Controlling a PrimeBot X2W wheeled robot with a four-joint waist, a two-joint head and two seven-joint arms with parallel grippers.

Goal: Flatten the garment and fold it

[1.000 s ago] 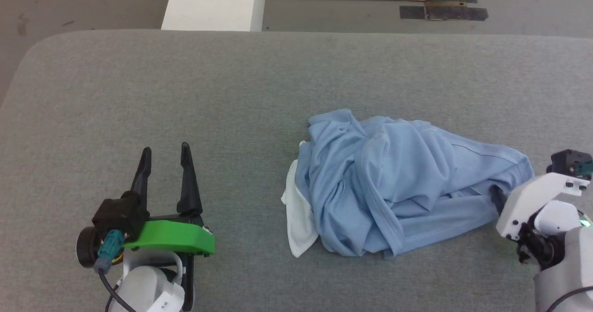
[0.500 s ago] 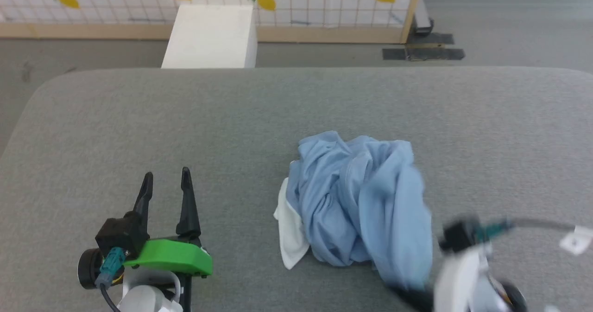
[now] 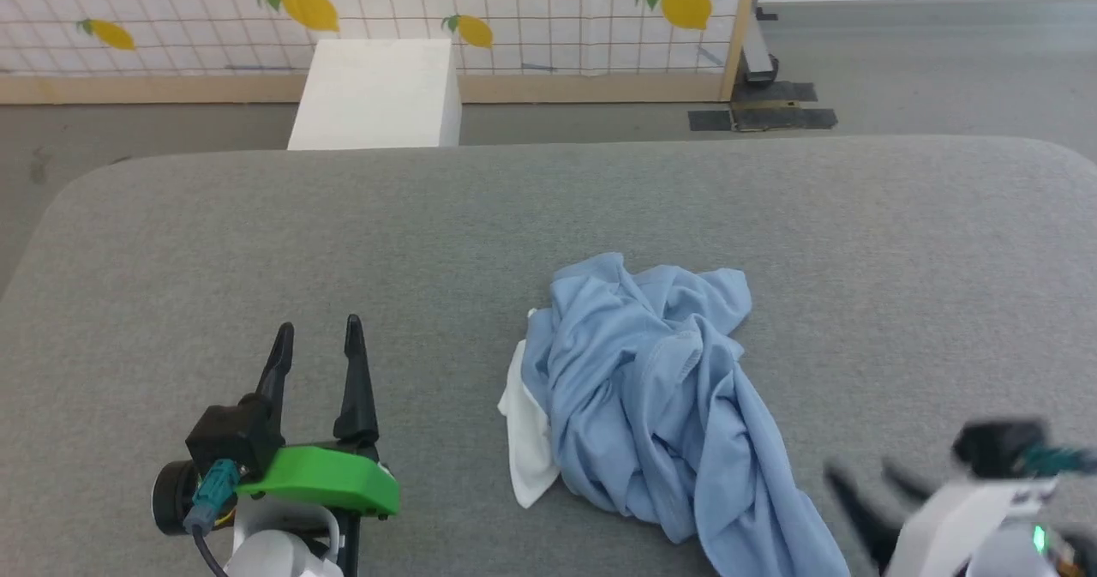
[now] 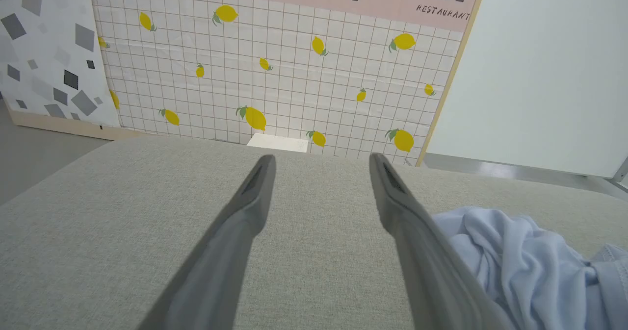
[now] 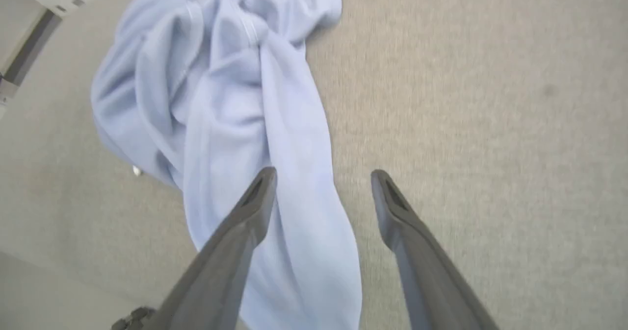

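- While looking down from the head, finds the garment [image 3: 651,405] bunched in a light-blue heap on the grey desk [image 3: 428,234], right of the middle and toward the near edge
- Shows a white fabric section [image 3: 524,448] poking out at the heap's left side, lying against the desk
- Trails one long blue tail from the heap toward the near right, down to the bottom edge of that view
- Places the left gripper [image 3: 319,327] at the lower left, well apart from the garment, fingers pointing away from the robot, spread and holding nothing
- Confirms the same from the left wrist: left gripper [image 4: 321,159] with jaws wide over bare desk, garment [image 4: 520,261] off to the lower right past one finger
- Catches the right gripper [image 3: 861,474] at the lower right, blurred, just beside the tail's end
- Looks, from the right wrist, along the right gripper [image 5: 324,173] with both fingers parted and nothing pinched between them; garment [image 5: 230,99] ahead, with the tail running down behind one finger; cannot tell whether finger and cloth touch
- Leaves, beyond the desk's far edge, a white box [image 3: 368,88] on the floor before a lemon-patterned panel [image 3: 531,3]
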